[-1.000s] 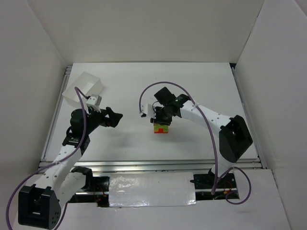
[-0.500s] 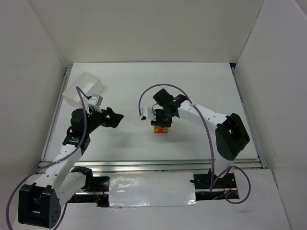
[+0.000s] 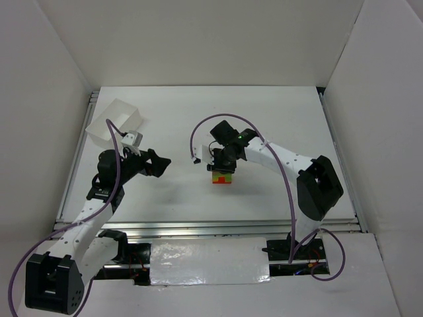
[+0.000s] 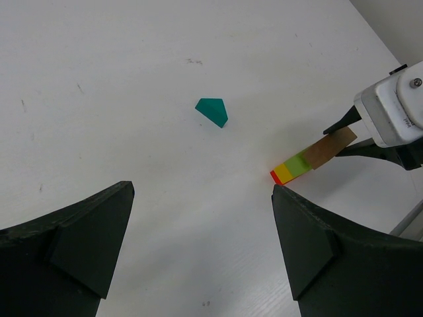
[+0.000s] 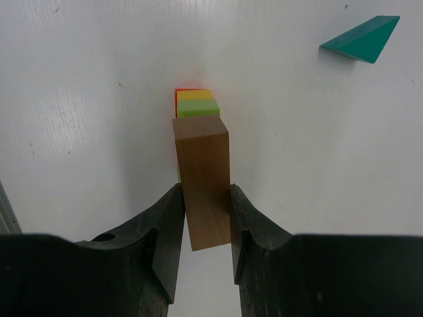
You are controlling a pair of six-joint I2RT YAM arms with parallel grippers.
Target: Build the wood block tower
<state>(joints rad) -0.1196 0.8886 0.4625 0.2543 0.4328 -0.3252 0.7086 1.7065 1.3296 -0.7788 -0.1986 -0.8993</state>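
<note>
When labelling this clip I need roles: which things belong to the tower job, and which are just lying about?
Job: red-yellow-green stack; tan block, held in the right fingers; teal peaked block.
Lying about: white box.

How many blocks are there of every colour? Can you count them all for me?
red block: 1
yellow block: 1
green block: 1
tan block: 1, pinched in the right gripper on top of the stack
teal block: 1, lying by itself on the table
Total: 5 blocks
</note>
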